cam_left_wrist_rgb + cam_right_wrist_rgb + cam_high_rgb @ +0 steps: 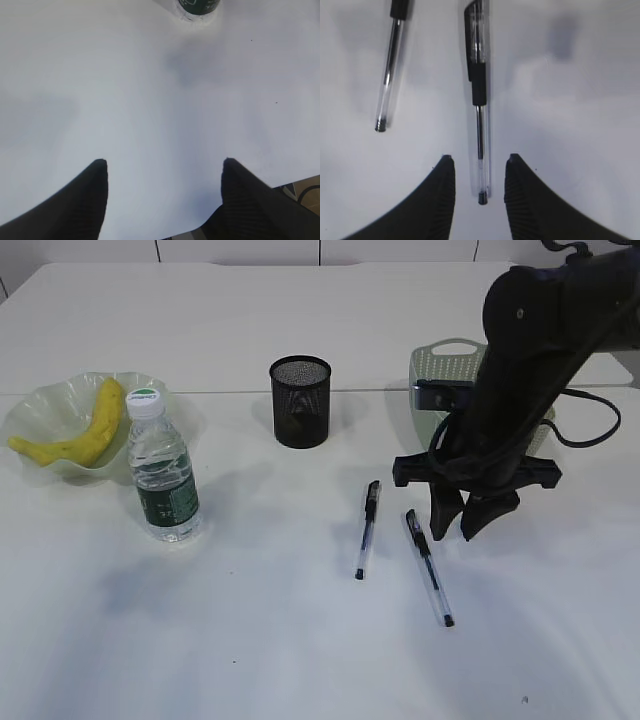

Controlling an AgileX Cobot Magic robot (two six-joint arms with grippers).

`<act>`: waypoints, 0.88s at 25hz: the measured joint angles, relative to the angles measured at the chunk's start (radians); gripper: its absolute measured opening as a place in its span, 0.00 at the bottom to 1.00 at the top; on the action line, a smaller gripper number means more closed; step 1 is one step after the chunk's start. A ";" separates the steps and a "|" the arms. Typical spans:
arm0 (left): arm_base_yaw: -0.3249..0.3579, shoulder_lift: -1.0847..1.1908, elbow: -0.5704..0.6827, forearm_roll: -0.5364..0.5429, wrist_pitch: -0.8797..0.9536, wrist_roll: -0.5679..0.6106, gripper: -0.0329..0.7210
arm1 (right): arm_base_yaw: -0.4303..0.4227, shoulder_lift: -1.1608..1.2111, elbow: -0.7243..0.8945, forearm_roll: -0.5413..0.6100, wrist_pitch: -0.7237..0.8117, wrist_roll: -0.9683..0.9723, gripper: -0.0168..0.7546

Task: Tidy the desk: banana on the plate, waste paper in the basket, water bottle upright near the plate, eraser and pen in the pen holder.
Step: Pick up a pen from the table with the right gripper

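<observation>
The right gripper [479,175] hovers partly open, its ribbed black fingers [437,200] well above a clear plastic pen [479,100] on the white table [300,640] without gripping it. The left gripper [165,175] gapes wide, empty. A second pen [368,528] lies beside; the mesh pen holder [300,400] stands behind.

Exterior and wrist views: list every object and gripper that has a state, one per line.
Banana: lying on the plate.
Water bottle: upright, capped, beside the plate.
Pen holder: upright; contents cannot be seen.
Basket: upright, partly hidden by the arm.
Left pen: flat on the table.
Right pen: flat, below the open right gripper jaws.
Left gripper: open, empty.
</observation>
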 joint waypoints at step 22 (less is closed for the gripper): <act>0.000 0.000 0.000 0.000 0.000 0.000 0.70 | 0.000 0.215 -0.259 -0.045 0.122 -0.030 0.53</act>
